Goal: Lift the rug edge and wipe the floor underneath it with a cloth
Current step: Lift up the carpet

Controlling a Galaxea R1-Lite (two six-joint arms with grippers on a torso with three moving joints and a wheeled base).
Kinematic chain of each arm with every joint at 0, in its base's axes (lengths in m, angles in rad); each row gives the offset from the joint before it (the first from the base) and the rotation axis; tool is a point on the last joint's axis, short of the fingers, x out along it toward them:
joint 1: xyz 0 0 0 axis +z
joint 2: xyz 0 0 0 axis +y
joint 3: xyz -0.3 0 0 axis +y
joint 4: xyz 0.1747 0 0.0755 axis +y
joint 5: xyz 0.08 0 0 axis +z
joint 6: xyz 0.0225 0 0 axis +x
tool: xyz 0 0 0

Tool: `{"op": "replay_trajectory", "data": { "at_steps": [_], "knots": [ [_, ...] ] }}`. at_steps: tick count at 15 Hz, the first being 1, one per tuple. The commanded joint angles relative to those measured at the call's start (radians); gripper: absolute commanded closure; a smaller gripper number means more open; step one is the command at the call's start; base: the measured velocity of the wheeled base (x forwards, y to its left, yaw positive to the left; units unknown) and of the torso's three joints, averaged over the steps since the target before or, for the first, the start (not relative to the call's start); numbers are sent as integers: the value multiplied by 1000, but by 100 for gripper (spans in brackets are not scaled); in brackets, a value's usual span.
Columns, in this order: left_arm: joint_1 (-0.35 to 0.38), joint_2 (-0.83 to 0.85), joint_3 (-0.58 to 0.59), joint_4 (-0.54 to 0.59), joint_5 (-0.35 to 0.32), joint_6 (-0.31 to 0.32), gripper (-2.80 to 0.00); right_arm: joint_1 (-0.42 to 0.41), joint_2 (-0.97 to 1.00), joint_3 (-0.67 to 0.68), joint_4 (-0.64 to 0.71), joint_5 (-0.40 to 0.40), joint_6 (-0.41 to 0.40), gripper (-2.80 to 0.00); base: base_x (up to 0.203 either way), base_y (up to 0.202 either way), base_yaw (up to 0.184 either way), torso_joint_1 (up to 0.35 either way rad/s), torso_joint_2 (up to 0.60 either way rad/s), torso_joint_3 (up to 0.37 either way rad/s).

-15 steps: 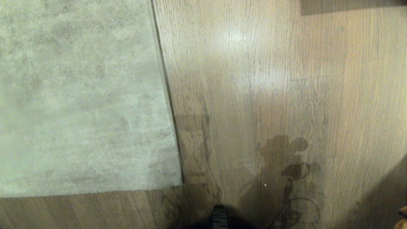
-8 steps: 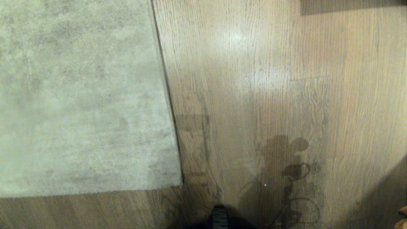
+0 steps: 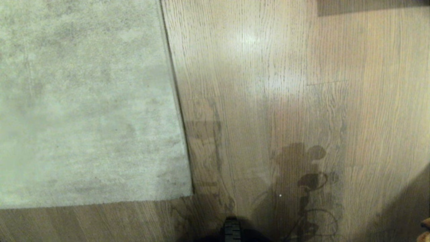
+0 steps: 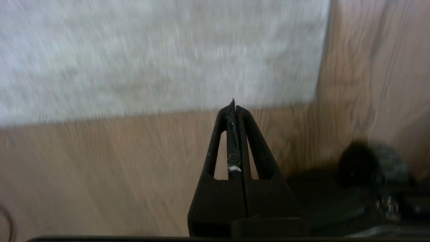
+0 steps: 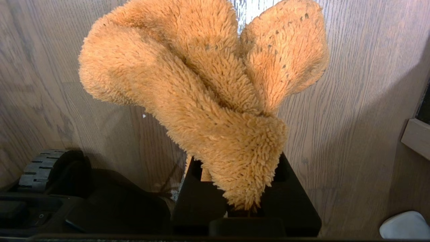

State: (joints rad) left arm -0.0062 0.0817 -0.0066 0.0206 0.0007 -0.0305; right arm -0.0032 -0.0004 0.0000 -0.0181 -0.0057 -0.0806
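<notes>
The pale grey-beige rug (image 3: 84, 101) lies flat on the left, with its rug edge (image 3: 178, 111) running down to a corner (image 3: 190, 194). Light wood floor (image 3: 285, 101) fills the rest. In the left wrist view my left gripper (image 4: 233, 107) hovers over bare floor (image 4: 100, 161) just short of the rug edge (image 4: 161, 112). It is shut, with only lint between the fingers. My right gripper (image 5: 240, 174) is shut on the fluffy orange cloth (image 5: 201, 84), which bunches up and hides the fingertips. A sliver of the cloth (image 3: 425, 228) shows at the head view's lower right.
My base's black wheel (image 3: 231, 230) pokes in at the bottom centre, also seen as a ribbed wheel (image 5: 40, 169). A dark strip (image 3: 369, 6) crosses the top right. A wooden ledge (image 5: 416, 137) and a white object (image 5: 404, 225) sit beside the right gripper.
</notes>
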Motion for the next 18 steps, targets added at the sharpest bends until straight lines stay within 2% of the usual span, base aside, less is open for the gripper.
{"op": "replay_trajectory", "data": {
  "at_steps": [1, 5, 10, 15, 18],
  "knots": [
    [-25, 162, -14, 3, -5, 5, 0, 0, 2, 0, 0, 0, -1, 0, 0, 0, 0, 0, 0, 0],
    [-183, 430, -113, 1, -14, 4, 0, 0, 2, 0, 0, 0, -1, 0, 0, 0, 0, 0, 0, 0],
    [-350, 716, -259, -28, -84, -10, 0, 0, 2, 0, 0, 0, -1, 0, 0, 0, 0, 0, 0, 0],
    [-495, 1147, -394, -216, -87, -37, 0, 0, 2, 0, 0, 0, -1, 0, 0, 0, 0, 0, 0, 0],
    [-563, 1396, -528, -312, -46, -41, 0, 0, 2, 0, 0, 0, -1, 0, 0, 0, 0, 0, 0, 0]
  ]
}}
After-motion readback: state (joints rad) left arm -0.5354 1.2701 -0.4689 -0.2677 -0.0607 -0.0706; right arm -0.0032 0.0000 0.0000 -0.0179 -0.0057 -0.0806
